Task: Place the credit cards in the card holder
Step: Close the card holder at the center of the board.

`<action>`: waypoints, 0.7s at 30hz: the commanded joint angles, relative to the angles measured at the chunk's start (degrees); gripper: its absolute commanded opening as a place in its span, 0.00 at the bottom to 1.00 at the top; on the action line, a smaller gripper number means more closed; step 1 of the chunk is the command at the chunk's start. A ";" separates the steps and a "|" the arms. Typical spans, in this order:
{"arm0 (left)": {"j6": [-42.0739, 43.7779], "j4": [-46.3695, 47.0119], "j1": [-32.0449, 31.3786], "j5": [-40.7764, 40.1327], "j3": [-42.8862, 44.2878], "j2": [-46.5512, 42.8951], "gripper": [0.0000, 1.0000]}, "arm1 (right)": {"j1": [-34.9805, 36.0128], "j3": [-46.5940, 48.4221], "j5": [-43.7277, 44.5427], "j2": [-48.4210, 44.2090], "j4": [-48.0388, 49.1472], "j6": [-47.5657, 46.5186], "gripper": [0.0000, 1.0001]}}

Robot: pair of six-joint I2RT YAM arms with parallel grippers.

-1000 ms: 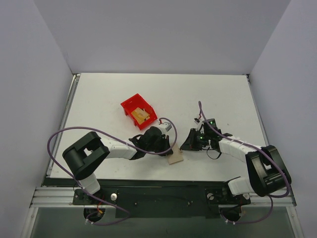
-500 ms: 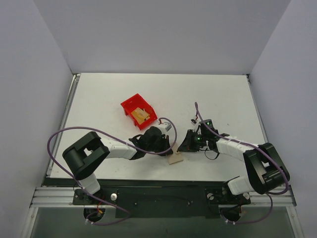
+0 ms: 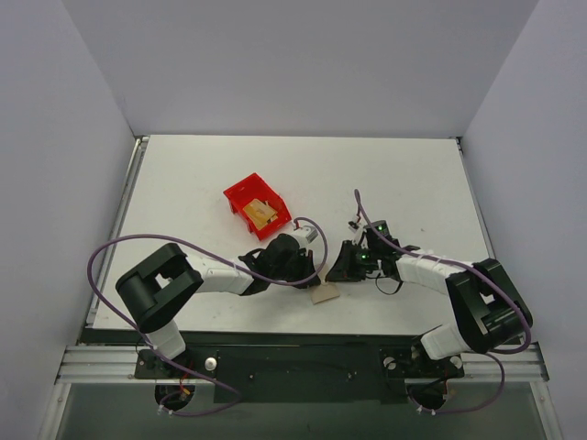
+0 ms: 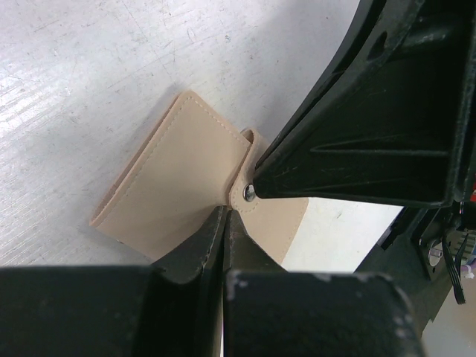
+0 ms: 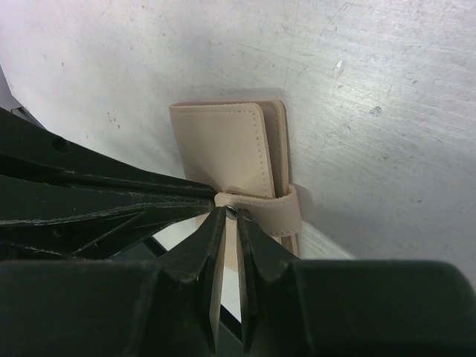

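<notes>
Moved: right arm has slid toward 9 o'clock in the top view, bringing the right gripper (image 3: 337,273) up against the card holder (image 3: 324,293); the left arm has not shifted.
Top view, holder: lies near the table's (image 3: 183,183) front edge, between the two grippers, the left gripper (image 3: 312,275) at its 10 o'clock, the right at its 2 o'clock.
Top view, cards: the credit cards (image 3: 261,214) sit in the red bin (image 3: 240,196), well apart at 11 o'clock of the holder.
Left wrist, pincer: fingers nearly together, seemingly pressing on the holder's middle, beside the snap tab; holder folded, flat on the table.
Left wrist, partner: the right gripper's black tip meets the snap tab (image 4: 244,195) from 3 o'clock.
Right wrist, pincer: a thin slit between the fingers, the tab's end pinched in it; the strap loops round the holder's edge toward 3 o'clock.
Meaning: both arms now seem to be on the holder, one bracing, one on the snap, so unfastening looks to be the step in hand; no card is loaded yet.
</notes>
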 commanded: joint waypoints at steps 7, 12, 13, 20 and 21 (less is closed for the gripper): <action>0.02 1.21 -0.07 0.50 0.28 0.75 0.04 | 1.57 2.69 -0.10 -0.05 -0.88 -1.42 0.09; 0.02 1.38 -0.07 0.59 0.10 0.92 0.04 | 2.54 3.31 1.75 -0.58 -2.82 -2.74 0.09; 0.02 1.56 -0.07 0.59 0.10 0.92 0.04 | 2.88 3.48 2.45 -0.58 -3.43 -3.00 0.10; -0.07 1.56 -0.07 0.50 0.02 0.75 0.03 | 4.12 3.93 6.05 -1.28 -5.28 -3.89 0.09; -0.07 1.56 -0.07 0.50 -0.07 0.75 0.03 | 4.21 4.01 6.32 -1.28 -5.45 -4.06 0.09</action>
